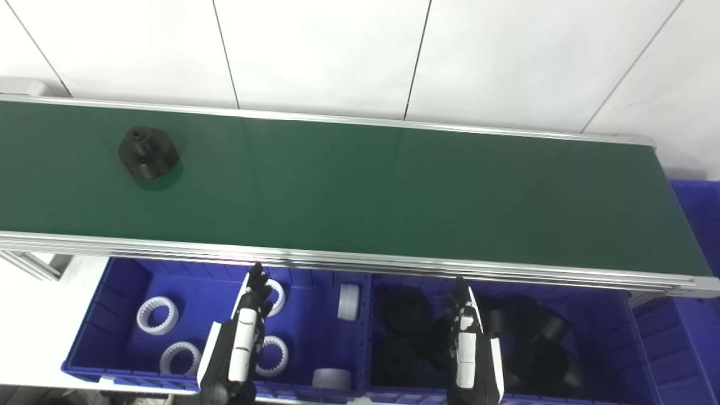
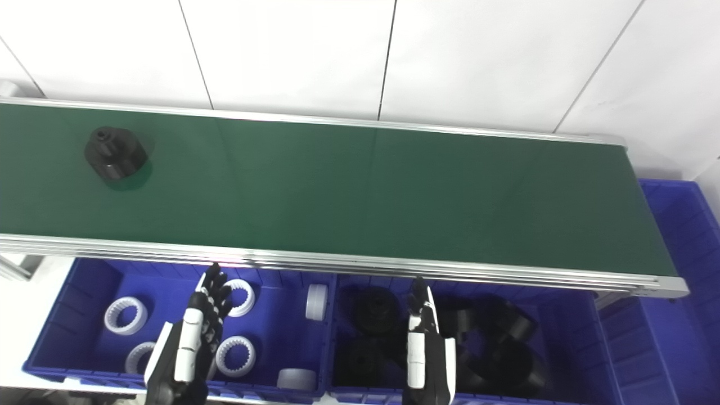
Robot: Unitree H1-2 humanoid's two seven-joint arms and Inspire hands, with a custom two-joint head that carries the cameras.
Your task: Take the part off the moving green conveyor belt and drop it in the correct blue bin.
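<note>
- At the near edge, the robot's left hand (image 1: pixel 247 332) hovers over the left blue bin (image 1: pixel 95 315), empty, its fingers (image 1: pixel 257 281) stretched forward toward the belt and slightly fanned apart.
- To its right, the right hand (image 1: pixel 469 343) hangs above the right blue bin (image 1: pixel 630 332), seen edge-on with nothing in its grasp; its fingers (image 1: pixel 460 289) point straight ahead and lie close together.
- The left bin holds white parts: toothed white rings (image 1: pixel 158 315) lying flat along its floor, plus white cylinders (image 1: pixel 349 302) nearer the divider between the two bins.
- The right bin is piled with black parts (image 1: pixel 405 309), dark round pieces resting against one another; their outlines blur together in the shadow.
- Just beyond both bins runs the conveyor's silver rail (image 1: pixel 360 261), stretching from the left edge of the scene to the belt's right end.
- The green conveyor belt (image 1: pixel 394 191) spans the middle ground, angled slightly down toward the right.
- The part (image 1: pixel 148 152), a black round piece with a raised hub on top, stands upright on the belt at far left, well apart from both hands and closer to the far rail than the near one.
- Another blue bin (image 1: pixel 697 202) sits beyond the belt's right end, partly cut off by the edge of the picture.
- A white panelled wall (image 1: pixel 337 50) closes the scene at the back.
</note>
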